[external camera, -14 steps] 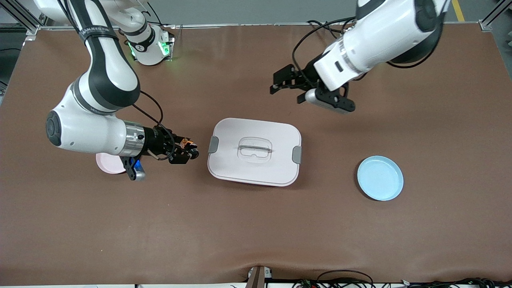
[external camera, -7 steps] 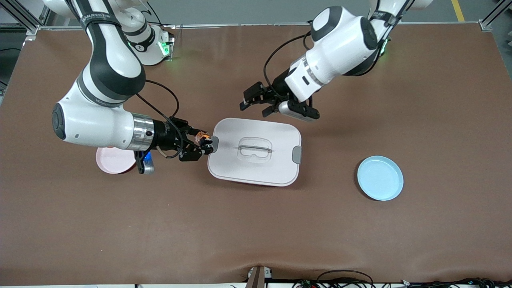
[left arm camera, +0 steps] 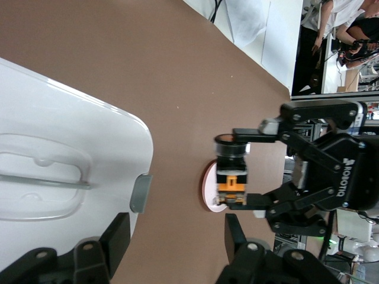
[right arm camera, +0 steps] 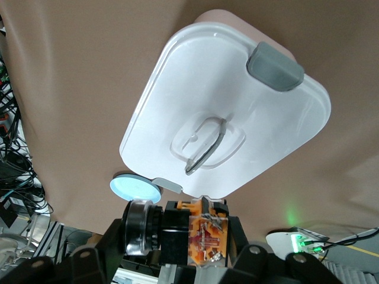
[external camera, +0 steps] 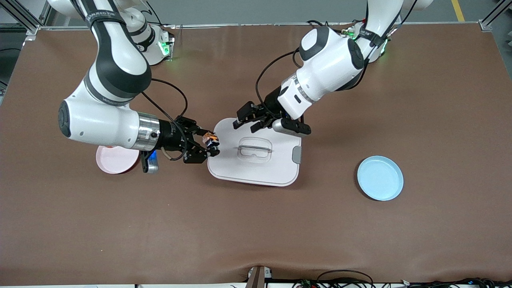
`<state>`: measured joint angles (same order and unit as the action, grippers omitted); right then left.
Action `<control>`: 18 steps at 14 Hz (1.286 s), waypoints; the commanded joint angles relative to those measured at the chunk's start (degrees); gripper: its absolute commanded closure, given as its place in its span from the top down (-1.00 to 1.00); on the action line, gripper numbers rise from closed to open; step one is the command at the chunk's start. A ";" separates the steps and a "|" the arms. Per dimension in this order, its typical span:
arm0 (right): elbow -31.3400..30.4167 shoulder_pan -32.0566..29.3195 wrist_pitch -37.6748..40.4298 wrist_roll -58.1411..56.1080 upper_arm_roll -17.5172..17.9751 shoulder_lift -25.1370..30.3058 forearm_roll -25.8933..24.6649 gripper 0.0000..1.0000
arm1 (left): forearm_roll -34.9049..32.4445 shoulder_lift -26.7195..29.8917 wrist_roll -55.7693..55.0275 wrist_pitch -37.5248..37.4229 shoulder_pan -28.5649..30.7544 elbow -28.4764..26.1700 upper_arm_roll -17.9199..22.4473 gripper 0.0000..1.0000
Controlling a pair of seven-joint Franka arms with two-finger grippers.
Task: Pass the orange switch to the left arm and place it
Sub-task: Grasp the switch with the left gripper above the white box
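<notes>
With the right gripper [external camera: 211, 145] clamped on the orange switch [external camera: 210, 140] above the box [external camera: 276, 168] edge, guide the left gripper [external camera: 245, 121], jaws parted and empty, around the switch's free end, keeping both above the lid.

arms 2 [external camera: 104, 124] | orange switch 1 [external camera: 211, 140] | box 1 [external camera: 256, 168] | plates 2 [external camera: 380, 178]

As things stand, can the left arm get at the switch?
Probably yes. The right gripper holds the switch up over the box's edge, and the left gripper, fingers apart over the box, faces it with nothing between.
</notes>
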<state>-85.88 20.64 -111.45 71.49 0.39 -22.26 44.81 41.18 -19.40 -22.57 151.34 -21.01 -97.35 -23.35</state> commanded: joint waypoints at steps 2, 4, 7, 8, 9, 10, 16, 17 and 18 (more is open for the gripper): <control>2.12 2.03 -2.10 3.12 -0.57 -1.73 1.07 -1.00 | 0.57 -3.35 -0.72 0.70 -1.84 4.18 0.23 0.40; 2.30 3.00 -3.07 4.44 -0.57 -1.91 1.07 -1.00 | 0.13 -5.02 -0.20 3.33 -2.11 4.36 0.23 0.37; 3.53 4.23 -3.33 6.11 -0.57 -2.52 0.89 -1.00 | -1.10 -7.83 0.51 5.01 -2.37 6.81 0.23 0.34; 3.62 4.67 -3.77 6.29 -0.65 -2.52 0.81 -1.00 | -1.19 -8.36 0.42 5.01 -2.55 7.78 0.23 0.33; 3.62 5.02 -4.64 6.73 -0.65 -2.52 0.63 -1.00 | -1.19 -8.80 0.42 5.01 -2.64 8.31 0.23 0.32; 3.62 5.55 -5.09 6.90 -0.65 -2.61 0.54 -1.00 | -1.19 -8.81 0.51 5.01 -2.55 8.32 0.23 0.32; 4.67 6.69 -6.50 8.66 -0.74 -3.84 0.28 -1.00 | -2.78 -9.33 0.69 5.19 -2.90 8.32 0.24 0.04; 4.85 6.69 -6.41 8.66 -0.74 -4.02 0.28 -1.00 | -2.86 -9.34 0.77 5.19 -2.90 8.32 0.23 -0.09; 4.94 6.69 -6.50 8.66 -0.74 -4.19 0.28 -1.00 | -3.47 -9.42 0.69 5.19 -2.90 8.32 0.23 -0.29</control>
<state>-83.42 26.50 -117.86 78.51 0.09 -24.73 44.81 38.91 -27.99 -22.03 155.69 -23.20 -90.43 -23.13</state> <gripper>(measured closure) 0.273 0.537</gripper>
